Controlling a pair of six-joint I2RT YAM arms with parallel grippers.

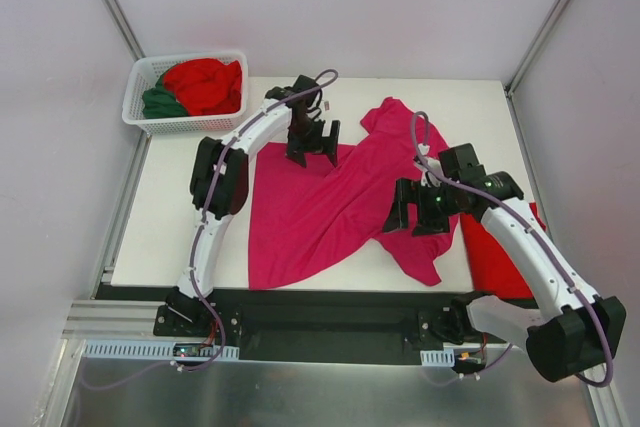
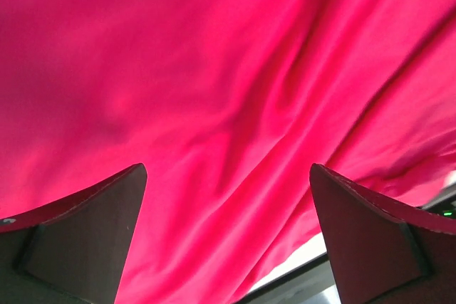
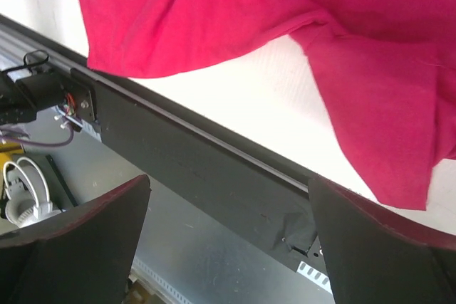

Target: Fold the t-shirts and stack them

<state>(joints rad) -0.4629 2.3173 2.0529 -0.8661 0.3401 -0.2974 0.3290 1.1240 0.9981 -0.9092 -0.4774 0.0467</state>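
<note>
Closest up are the left gripper's (image 1: 312,142) dark fingers (image 2: 85,226), spread wide with nothing between them and only pink cloth below. Same deal with the right gripper (image 1: 418,209): jaws wide apart, holding nothing.

The white desk (image 1: 170,217) carries nearly everything. The magenta-pink t-shirt (image 1: 320,207) is the big item, lying rumpled and unfolded across the middle, running from near the far edge down to the near edge, with one sleeve reaching toward the near right. The left gripper hangs over its far left part, and the right gripper sits above its right side, looking down at the near edge of the desk.

Next in size is a bright red t-shirt (image 1: 495,247), lying flat by the right edge close to the near right corner, just beside the pink sleeve and partly hidden by the right arm.

The white lattice basket (image 1: 180,125) sits at the far left corner. Bundled inside are the red shirts (image 1: 205,85) and, at the left end, the dark green shirt (image 1: 160,102).
</note>
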